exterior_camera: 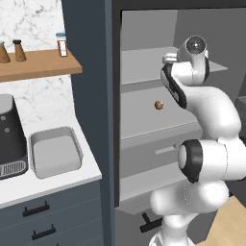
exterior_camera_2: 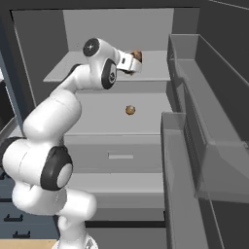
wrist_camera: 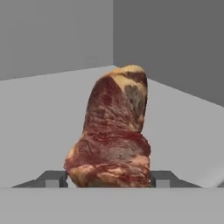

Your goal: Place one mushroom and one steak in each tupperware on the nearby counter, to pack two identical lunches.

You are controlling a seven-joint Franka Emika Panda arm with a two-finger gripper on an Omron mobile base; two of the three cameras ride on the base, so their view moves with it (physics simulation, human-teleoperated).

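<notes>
Claw (wrist_camera: pixel 108 178) is up on the top fridge shelf (exterior_camera_2: pixel 155 68), fingers (wrist_camera: pixel 51 178) set fairly wide with a steak (wrist_camera: pixel 114 131) standing between them. The steak's base sits right between the two tips, touching or nearly so on both sides; can't tell if it's lifted off the shelf. From the right base camera the steak (exterior_camera_2: pixel 137 56) shows as a small brown lump just past the claw's end. One mushroom (exterior_camera_2: pixel 130 110) lies on the shelf below the claw, in the open, well apart from it; same mushroom (exterior_camera: pixel 158 104) from the left side. Tub (exterior_camera: pixel 72 137) sits on the white worktop (exterior_camera: pixel 57 185), far off to the claw's left and lower, outside the fridge, nothing seen inside it. Coffee machine (exterior_camera: pixel 10 137) is just beyond the tub, further from the claw. Wooden wall shelf (exterior_camera: pixel 43 67) above carries shakers (exterior_camera: pixel 19 50) and a small jar (exterior_camera: pixel 61 44).
</notes>
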